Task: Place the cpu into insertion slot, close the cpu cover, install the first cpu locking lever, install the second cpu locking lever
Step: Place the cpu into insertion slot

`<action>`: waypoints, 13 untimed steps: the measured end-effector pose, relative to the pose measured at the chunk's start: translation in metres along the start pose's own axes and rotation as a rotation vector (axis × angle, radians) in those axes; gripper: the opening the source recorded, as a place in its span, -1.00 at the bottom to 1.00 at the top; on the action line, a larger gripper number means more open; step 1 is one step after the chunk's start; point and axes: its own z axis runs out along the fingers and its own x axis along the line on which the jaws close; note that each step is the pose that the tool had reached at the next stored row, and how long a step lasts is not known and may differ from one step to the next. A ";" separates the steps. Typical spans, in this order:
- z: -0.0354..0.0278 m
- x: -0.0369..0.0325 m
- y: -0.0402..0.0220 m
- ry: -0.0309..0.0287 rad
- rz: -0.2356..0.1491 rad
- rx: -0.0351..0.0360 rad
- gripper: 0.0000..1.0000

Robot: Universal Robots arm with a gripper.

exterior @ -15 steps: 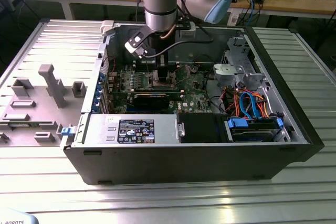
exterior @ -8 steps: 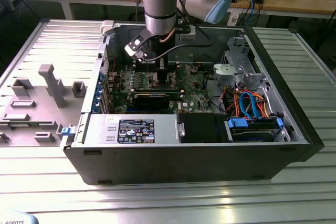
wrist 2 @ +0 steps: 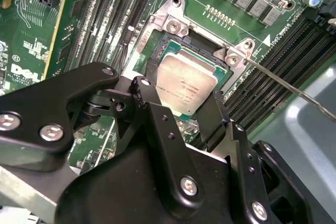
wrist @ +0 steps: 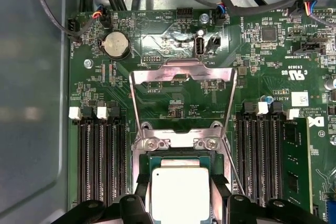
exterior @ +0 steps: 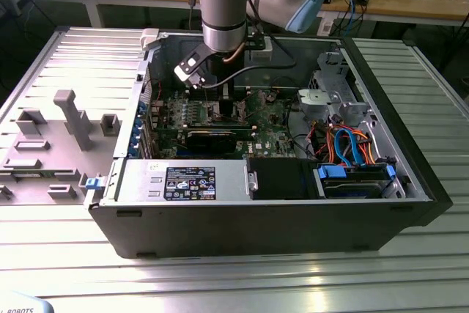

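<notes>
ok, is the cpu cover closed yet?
No, in the first wrist view the cpu cover stands swung open, leaving the cpu uncovered.

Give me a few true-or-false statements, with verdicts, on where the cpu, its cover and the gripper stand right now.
1. The cpu lies silvery side up at the insertion slot. True.
2. The cpu cover is shut over it. False: it stands open, swung clear of the slot.
3. The gripper is outside the computer case. False: it is down at the cpu, over the motherboard.
4. The case lies with its side open. True.
</notes>
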 end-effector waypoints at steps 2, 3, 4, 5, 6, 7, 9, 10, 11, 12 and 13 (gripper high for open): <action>0.0012 -0.0001 -0.0001 -0.0006 0.000 0.0003 0.08; 0.0013 0.0000 -0.0001 -0.0004 0.000 0.0002 0.08; 0.0013 0.0000 -0.0001 -0.0002 0.000 0.0000 0.08; 0.0013 0.0000 -0.0001 -0.0002 0.000 0.0001 0.08; 0.0013 0.0000 -0.0001 -0.0002 0.000 0.0001 0.08; 0.0013 0.0000 -0.0001 -0.0002 0.000 0.0000 0.08; 0.0013 0.0000 -0.0001 -0.0002 0.000 0.0001 0.08; 0.0013 0.0000 -0.0001 -0.0002 0.000 0.0000 0.08; 0.0014 0.0000 -0.0001 0.0001 0.000 0.0000 0.08; 0.0015 0.0001 -0.0001 0.0004 0.000 -0.0003 0.11; 0.0015 0.0001 -0.0001 0.0001 0.000 -0.0002 0.11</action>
